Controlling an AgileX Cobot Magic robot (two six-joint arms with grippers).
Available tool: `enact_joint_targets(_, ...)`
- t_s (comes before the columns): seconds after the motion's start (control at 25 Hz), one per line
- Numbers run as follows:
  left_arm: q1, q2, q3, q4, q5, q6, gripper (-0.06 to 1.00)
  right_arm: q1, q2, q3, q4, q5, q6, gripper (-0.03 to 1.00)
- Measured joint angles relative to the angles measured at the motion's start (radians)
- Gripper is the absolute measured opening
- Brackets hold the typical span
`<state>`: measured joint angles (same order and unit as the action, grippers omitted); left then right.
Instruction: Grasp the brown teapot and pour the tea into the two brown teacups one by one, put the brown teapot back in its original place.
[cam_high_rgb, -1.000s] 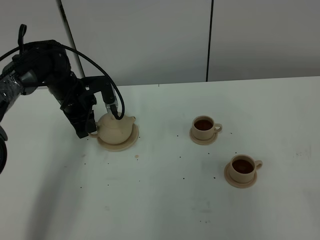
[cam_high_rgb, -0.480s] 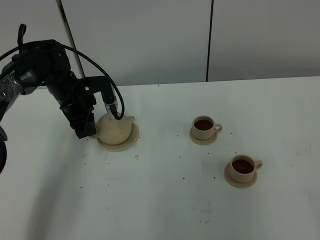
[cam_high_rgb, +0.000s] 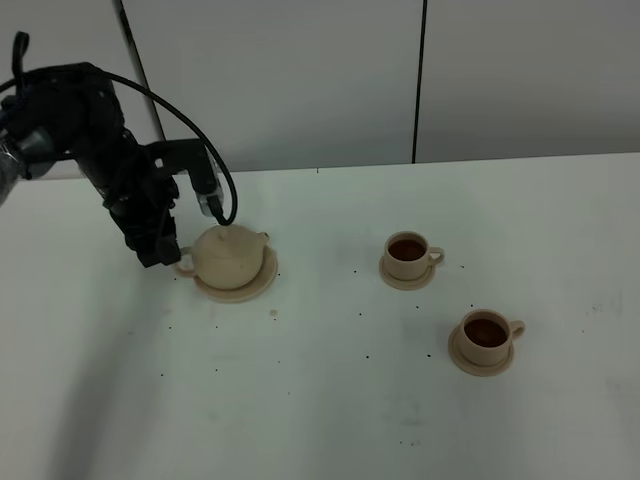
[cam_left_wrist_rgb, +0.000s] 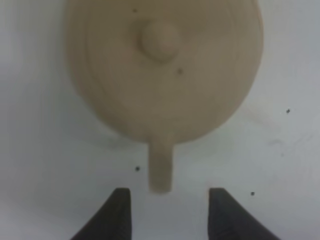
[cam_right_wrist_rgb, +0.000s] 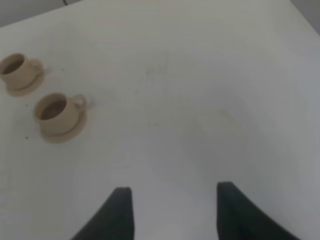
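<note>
The brown teapot (cam_left_wrist_rgb: 162, 75) sits on its saucer (cam_high_rgb: 262, 285), handle pointing at the left gripper (cam_left_wrist_rgb: 167, 212), whose jaws are apart, holding nothing.

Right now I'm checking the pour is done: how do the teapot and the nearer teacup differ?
The teapot is squat, round and lidded; the nearer teacup is a small open cylinder. Dark tea shows in the teacup; the teapot's contents are hidden. Both are beige-tan, upright on matching saucers.
</note>
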<state>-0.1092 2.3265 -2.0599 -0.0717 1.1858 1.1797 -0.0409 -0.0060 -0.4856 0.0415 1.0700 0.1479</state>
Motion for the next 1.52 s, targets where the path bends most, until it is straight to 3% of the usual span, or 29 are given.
enact_joint_targets(0.16, 0.011, -0.029, 0.000, 0.002, 0.001, -0.019, 0.43, 0.000, 0.000, 0.000, 0.000, 0.000, 0.000, 0.38)
enact_joint_targets(0.28, 0.018, -0.040, 0.000, 0.025, 0.001, -0.094, 0.43, 0.000, 0.000, 0.000, 0.000, 0.000, 0.000, 0.38)
enact_joint_targets(0.84, 0.022, -0.125, 0.000, 0.268, 0.002, -0.833, 0.43, 0.000, 0.000, 0.000, 0.000, 0.000, 0.000, 0.38)
enact_joint_targets(1.0, 0.052, -0.150, 0.000, 0.259, 0.003, -1.025, 0.43, 0.000, 0.000, 0.000, 0.000, 0.000, 0.000, 0.38)
enact_joint_targets(1.16, 0.095, -0.177, 0.030, 0.197, 0.003, -1.050, 0.43, 0.000, 0.000, 0.000, 0.000, 0.000, 0.000, 0.38)
enact_joint_targets(1.52, 0.171, -0.373, 0.320, 0.181, 0.002, -1.030, 0.43, 0.000, 0.000, 0.000, 0.000, 0.000, 0.000, 0.38)
